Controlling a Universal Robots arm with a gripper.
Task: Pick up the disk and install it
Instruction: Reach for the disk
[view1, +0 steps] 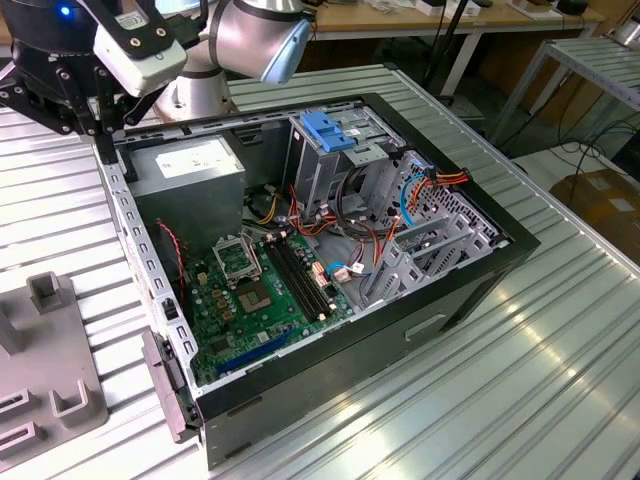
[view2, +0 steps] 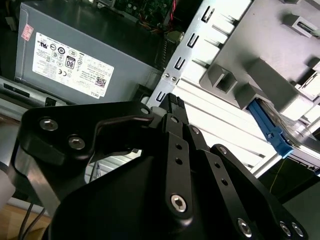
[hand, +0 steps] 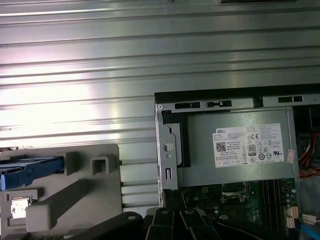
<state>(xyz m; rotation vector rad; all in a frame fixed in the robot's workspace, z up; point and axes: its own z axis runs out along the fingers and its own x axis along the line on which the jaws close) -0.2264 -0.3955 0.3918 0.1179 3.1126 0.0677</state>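
One disk (hand: 30, 170) sat in the single grey fixture (hand: 90, 195) on the ribbed table (hand: 100, 60), beside the one open computer case (view1: 470, 290). Its long axis ran parallel to the ribs. Only a blue rail and part of a label showed. The gripper (view2: 170, 105) hung near the power supply (hand: 205, 170); it was closed.

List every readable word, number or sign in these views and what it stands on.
White label on the grey metal power-supply box: DELL and 80; fine print, too small to read surely.
Small red sticker at that box's corner: unreadable.
Blue-railed grey disk in the grey plastic holder: label mostly hidden, unreadable.
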